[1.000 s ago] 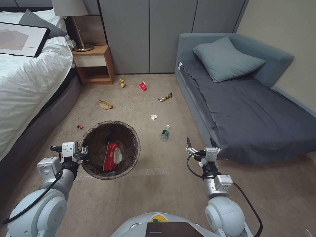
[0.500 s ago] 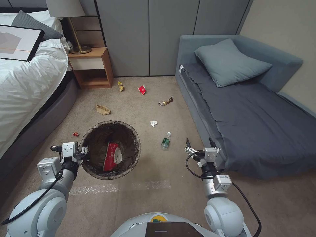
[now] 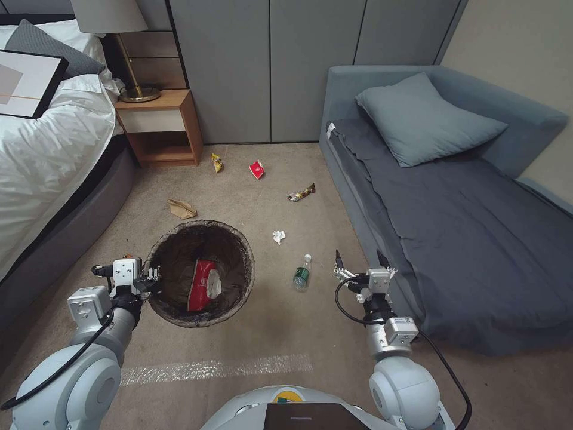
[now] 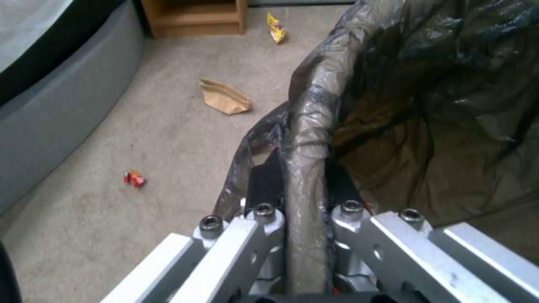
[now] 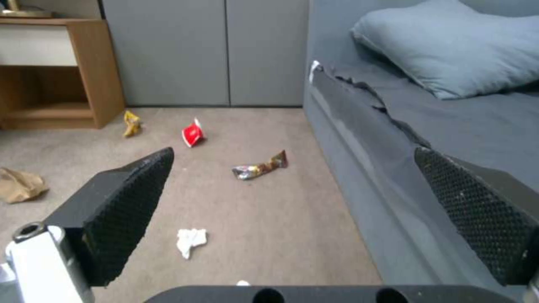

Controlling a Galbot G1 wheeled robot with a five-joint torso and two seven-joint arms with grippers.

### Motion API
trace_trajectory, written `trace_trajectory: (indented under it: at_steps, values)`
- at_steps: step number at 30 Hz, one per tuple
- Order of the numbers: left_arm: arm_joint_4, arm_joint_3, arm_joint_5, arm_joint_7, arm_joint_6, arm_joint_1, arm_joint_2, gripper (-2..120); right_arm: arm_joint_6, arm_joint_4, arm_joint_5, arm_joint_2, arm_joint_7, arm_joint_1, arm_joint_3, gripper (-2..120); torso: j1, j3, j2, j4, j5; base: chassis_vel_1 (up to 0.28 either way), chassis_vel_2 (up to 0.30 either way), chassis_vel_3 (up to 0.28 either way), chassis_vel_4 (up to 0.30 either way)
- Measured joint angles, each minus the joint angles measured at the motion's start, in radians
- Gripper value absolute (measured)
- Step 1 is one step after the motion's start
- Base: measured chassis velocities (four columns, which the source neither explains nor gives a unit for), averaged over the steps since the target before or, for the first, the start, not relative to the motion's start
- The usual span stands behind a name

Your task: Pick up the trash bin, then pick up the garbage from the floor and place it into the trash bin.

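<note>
The left tool [image 3: 149, 279] is clenched on the bin [image 3: 200, 272] rim at its 9 o'clock, the pinch plain in the left wrist view [image 4: 303, 185], while the right tool [image 3: 357, 260] hangs released beside the sofa [image 3: 453, 197], bottle [image 3: 302, 273] at its 9 o'clock.
</note>
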Motion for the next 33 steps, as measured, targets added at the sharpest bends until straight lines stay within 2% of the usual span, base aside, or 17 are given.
trace_trajectory:
  at_steps: [10, 13, 18, 23, 29, 33]
  values:
    - [0.0, -0.001, -0.001, 0.0, 0.0, 0.001, 0.001, 3, -0.027, -0.003, 0.02, -0.012, 0.017, 0.014, -0.003, 100, 0.0, 0.0, 0.0, -0.0002, 0.0, -0.089, 0.094, 0.093, -0.095]
    - [0.0, -0.001, -0.004, -0.001, 0.001, 0.005, 0.002, 3, -0.085, -0.019, 0.086, -0.034, 0.047, 0.057, -0.019, 100, 0.0, 0.0, 0.0, 0.0, 0.0, 0.0, 0.0, 0.0, 0.0]
    - [0.0, -0.002, -0.006, -0.001, 0.001, 0.008, 0.003, 3, -0.131, -0.061, 0.14, -0.052, 0.074, 0.106, -0.036, 100, 0.0, 0.0, 0.0, 0.0001, 0.0, 0.0, 0.0, 0.0, 0.0]
    - [0.0, -0.007, -0.014, -0.004, 0.002, 0.016, 0.011, 3, -0.224, -0.137, 0.3, -0.091, 0.123, 0.207, -0.072, 100, 0.0, 0.0, 0.0, 0.0, 0.0, 0.0, 0.0, 0.0, 0.0]
    - [0.0, -0.008, -0.018, -0.005, 0.003, 0.015, 0.019, 3, -0.266, -0.195, 0.408, -0.115, 0.141, 0.265, -0.085, 100, 0.0, 0.0, 0.0, -0.0001, 0.0, 0.0, 0.0, 0.0, 0.0]
    - [0.0, -0.009, -0.019, -0.006, 0.003, 0.016, 0.02, 3, -0.313, -0.289, 0.512, -0.137, 0.151, 0.339, -0.109, 100, 0.0, 0.0, 0.0, -0.0001, 0.0001, 0.0, 0.0, 0.0, 0.0]
